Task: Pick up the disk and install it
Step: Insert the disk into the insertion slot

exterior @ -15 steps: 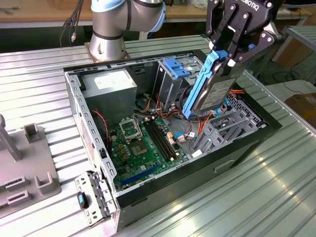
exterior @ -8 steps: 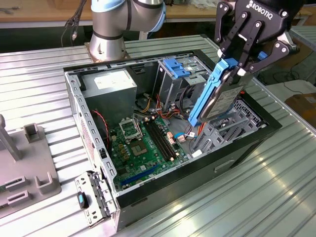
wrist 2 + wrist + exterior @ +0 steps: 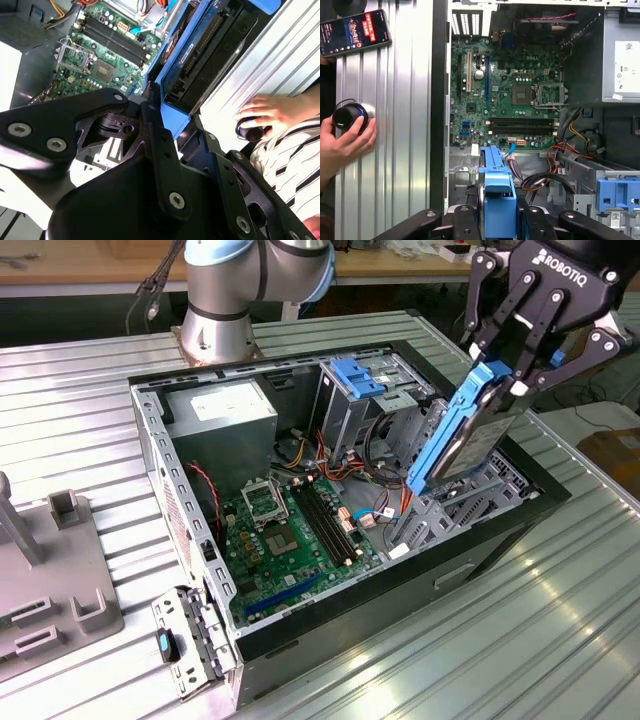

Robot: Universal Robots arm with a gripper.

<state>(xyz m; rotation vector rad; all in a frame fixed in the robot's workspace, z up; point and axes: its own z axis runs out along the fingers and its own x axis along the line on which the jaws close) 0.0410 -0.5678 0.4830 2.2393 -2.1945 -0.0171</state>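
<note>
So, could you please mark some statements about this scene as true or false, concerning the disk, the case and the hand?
1. The gripper holds the disk in its jaws. True.
2. The disk lies flat on the table. False: it hangs tilted above the open case.
3. A hand rests on a round black knob. True.
4. The phone lies inside the case. False: it lies on the table, outside the case.
</note>
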